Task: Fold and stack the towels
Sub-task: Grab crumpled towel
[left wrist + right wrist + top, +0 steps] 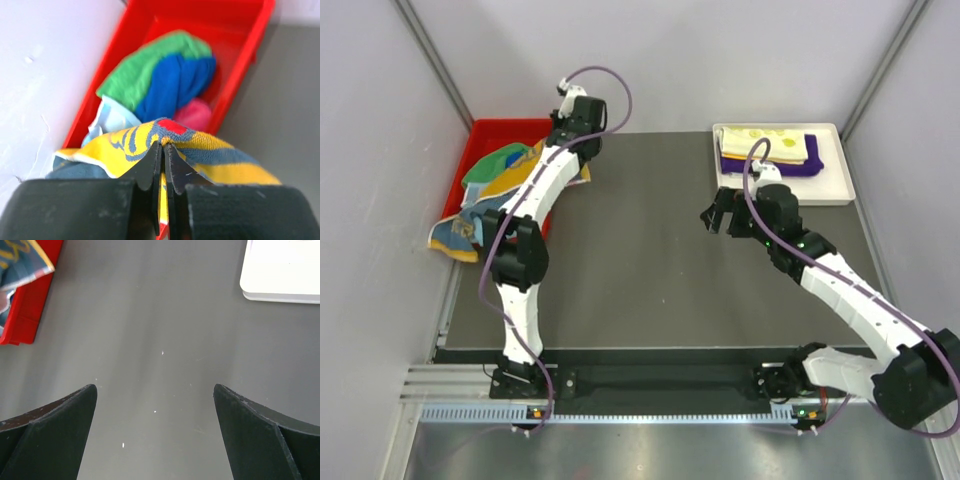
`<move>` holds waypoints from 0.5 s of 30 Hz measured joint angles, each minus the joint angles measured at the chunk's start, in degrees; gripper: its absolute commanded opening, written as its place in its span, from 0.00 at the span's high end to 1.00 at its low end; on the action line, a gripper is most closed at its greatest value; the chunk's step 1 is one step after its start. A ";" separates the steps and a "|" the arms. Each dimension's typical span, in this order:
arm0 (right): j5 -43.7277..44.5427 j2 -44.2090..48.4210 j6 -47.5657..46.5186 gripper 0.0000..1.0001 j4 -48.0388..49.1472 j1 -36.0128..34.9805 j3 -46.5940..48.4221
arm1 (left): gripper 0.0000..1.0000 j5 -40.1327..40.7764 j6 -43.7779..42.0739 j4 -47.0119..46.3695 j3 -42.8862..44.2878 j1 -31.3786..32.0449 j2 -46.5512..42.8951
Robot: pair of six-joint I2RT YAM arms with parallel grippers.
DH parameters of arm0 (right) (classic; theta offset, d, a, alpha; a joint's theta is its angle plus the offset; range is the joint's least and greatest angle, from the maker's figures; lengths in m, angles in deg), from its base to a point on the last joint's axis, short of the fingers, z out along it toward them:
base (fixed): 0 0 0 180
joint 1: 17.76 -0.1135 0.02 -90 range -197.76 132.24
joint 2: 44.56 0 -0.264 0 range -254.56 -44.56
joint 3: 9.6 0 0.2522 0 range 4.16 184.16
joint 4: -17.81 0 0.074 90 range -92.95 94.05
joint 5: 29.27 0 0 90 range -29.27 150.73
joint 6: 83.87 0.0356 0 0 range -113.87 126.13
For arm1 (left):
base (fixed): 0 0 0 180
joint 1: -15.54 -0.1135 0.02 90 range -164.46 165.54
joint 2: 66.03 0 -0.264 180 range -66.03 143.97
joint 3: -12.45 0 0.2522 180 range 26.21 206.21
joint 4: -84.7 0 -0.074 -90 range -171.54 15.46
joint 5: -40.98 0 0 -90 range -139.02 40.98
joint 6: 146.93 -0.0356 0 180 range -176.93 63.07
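A dark grey matte tabletop (640,270) fills the middle of the top view. Plain pale walls (720,50) close it in at the back and both sides, and a ribbed metal rail (460,382) runs along the lower edge where the arm bases are bolted. In the upper left of the frame a red plastic bin (495,130) sits against the left wall and holds a rumpled heap: a green terry towel (145,70), a royal blue towel (175,85) and a pink towel (196,114). The left gripper (163,146) hangs over the bin, its fingers pressed together on a fold of a yellow towel with blue scrollwork and a red patch (210,160). In the upper right a white rectangular tray (835,190) carries a folded yellow dotted towel (775,145) on a purple towel (817,165). The right gripper (154,387) hovers over bare tabletop with its fingers spread wide, holding nothing.
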State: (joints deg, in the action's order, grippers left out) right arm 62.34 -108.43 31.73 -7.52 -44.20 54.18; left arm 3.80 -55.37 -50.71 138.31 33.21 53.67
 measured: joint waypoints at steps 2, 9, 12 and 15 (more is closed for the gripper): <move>-0.07 -0.37 -0.09 0.00 -0.09 0.00 0.90 | 1.00 -0.07 0.02 0.04 2.43 -0.02 -0.96; -0.39 -1.44 -0.61 0.00 -0.17 0.00 2.69 | 1.00 -0.90 0.20 -0.98 4.46 0.96 -5.16; -0.50 -2.40 -0.94 0.00 -0.22 0.00 2.99 | 1.00 -0.35 -0.90 -3.91 2.23 3.13 -7.17; -0.66 -3.15 -1.05 0.01 -0.26 0.00 3.02 | 1.00 0.04 -2.14 -5.75 1.68 6.75 -7.93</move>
State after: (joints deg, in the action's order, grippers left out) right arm 61.68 -111.58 30.68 -7.78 -44.20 57.19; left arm 3.84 -57.51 -56.46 139.99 39.97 45.73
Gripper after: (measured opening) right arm 0.996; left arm 0.059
